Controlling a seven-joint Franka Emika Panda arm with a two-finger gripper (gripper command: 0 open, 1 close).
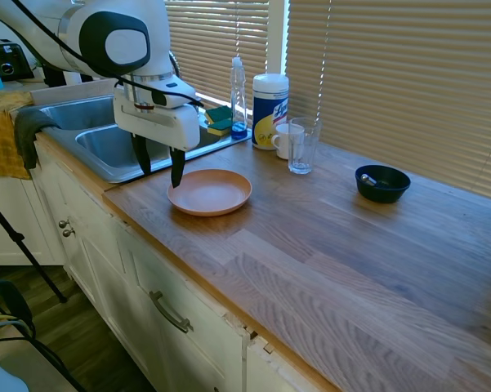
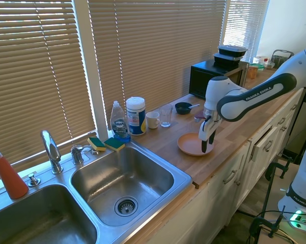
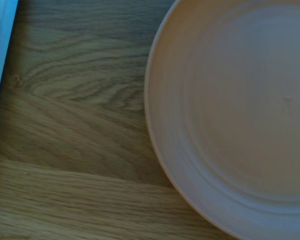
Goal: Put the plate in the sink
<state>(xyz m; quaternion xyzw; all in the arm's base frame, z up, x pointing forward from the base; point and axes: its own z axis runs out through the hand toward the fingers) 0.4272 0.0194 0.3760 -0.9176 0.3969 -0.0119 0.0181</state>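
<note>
The salmon-orange plate [image 1: 210, 192] lies flat on the wooden counter, a short way from the sink [image 1: 106, 149]. My gripper [image 1: 160, 174] hangs open just above the plate's sink-side rim, with one finger over that rim and the other over the counter edge beside the basin. Nothing is held between the fingers. From the other side, the gripper [image 2: 206, 146] stands at the near edge of the plate [image 2: 191, 144], and the steel double sink [image 2: 181, 177] lies to its left with a chrome faucet [image 2: 50, 149]. The wrist view shows the plate [image 3: 239, 115] on wood grain.
Behind the plate stand a dish soap bottle [image 1: 238, 96], a wipes canister [image 1: 270, 110], a white mug [image 1: 284, 140] and a glass [image 1: 302, 145]. A dark blue bowl [image 1: 382, 183] sits further right. Sponges [image 2: 106, 144] lie by the sink; a yellow towel [image 1: 2, 131] hangs at its far side.
</note>
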